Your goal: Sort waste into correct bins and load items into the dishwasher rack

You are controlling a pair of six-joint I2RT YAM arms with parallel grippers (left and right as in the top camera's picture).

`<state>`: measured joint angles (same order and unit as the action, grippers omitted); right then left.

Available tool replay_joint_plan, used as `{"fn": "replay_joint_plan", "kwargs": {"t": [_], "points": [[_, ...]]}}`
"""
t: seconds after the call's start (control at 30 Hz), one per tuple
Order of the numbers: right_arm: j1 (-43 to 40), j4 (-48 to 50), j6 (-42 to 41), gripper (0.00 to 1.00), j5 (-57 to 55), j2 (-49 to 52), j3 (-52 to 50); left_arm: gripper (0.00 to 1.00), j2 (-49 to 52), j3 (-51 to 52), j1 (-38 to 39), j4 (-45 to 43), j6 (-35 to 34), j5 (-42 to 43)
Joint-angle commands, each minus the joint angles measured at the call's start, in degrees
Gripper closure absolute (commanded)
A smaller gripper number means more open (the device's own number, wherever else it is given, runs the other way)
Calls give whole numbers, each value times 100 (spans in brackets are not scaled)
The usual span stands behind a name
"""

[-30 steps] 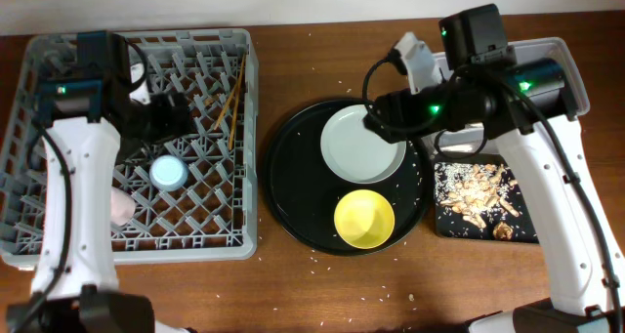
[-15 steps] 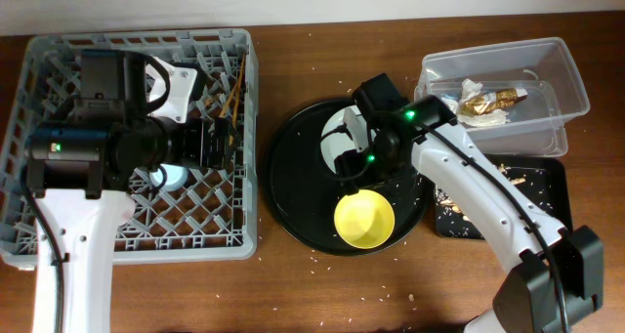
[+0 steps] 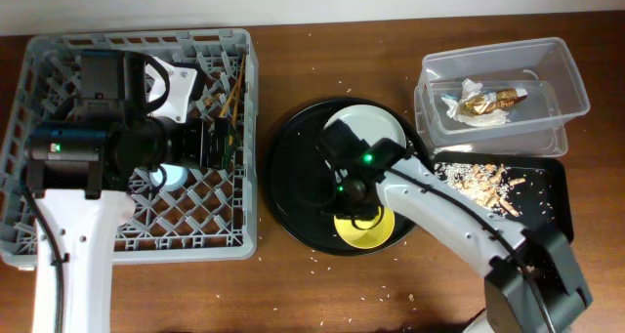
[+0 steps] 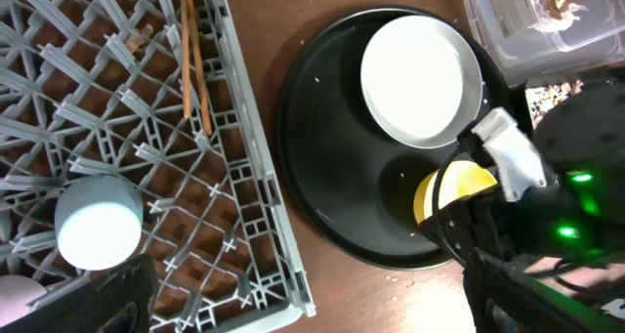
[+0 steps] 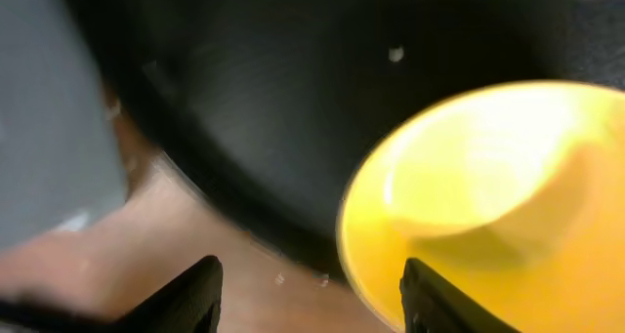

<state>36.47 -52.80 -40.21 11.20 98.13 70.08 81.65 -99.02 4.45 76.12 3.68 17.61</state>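
Loading is going on, with sorting looking done. Left of the round tray (image 3: 293,182), the rack (image 3: 146,245) is already carrying the blue cup (image 4: 98,221), mouth down, with the pink cup (image 4: 18,296) peeking in at the left wrist view's corner and the chopsticks (image 4: 190,60) lying across the pegs nearer the round tray. The left gripper (image 3: 223,143) is hovering over the rack's side nearest the round tray, its fingers standing wide apart and holding nothing.

On the round tray, the plate (image 3: 376,126) is sitting at the far part and the bowl (image 3: 379,230) at the near part, neither yet loaded. The right gripper (image 5: 308,274) is hanging just above the bowl's left rim, its fingers spread and empty, with the rim showing between them in the blurred wrist view.

Right of the round tray, the tub (image 3: 488,52) is holding a wrapper (image 3: 488,101) and white paper, and the flat tray (image 3: 552,191) is holding crumbly scraps (image 3: 479,182).

So the step in hand appears to be taking the bowl. The next move is probably calling for a short descent that puts one finger inside the rim and one outside, a firm close, then a small shift of the bowl toward the plate before opening again.
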Motion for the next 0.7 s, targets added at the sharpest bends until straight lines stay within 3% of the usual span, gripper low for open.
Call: {"fn": "replay_joint_plan", "kwargs": {"t": [0.0, 0.03, 0.07, 0.13, 0.23, 0.37, 0.47, 0.6, 0.67], "points": [[11, 317, -728, 45, -232, 293, -400, 1, -24, -79, 7, 0, 116, 61], [11, 367, -728, 50, -116, 439, -398, 1, -24, -79, 7, 0, 116, 61], [11, 448, -728, 62, 0, 619, -393, 1, -24, -79, 7, 0, 116, 61], [-199, 479, -726, 96, 227, 758, -391, 1, -24, -79, 7, 0, 116, 61], [-586, 181, -566, 96, 479, 745, -332, 1, -24, -79, 7, 0, 116, 61], [-1145, -223, 1128, 96, 1049, -35, 35, 1, -24, -79, 7, 0, 116, 61], [-1635, -501, 1864, 96, 1220, -949, 356, 1, -24, -79, 7, 0, 116, 61], [-1674, -514, 1847, 96, 1217, -1318, 376, 1, -24, -79, 7, 0, 116, 61], [-1224, -372, 1104, 96, 1213, -1062, 232, 1, -24, -79, 7, 0, 116, 61]]}}
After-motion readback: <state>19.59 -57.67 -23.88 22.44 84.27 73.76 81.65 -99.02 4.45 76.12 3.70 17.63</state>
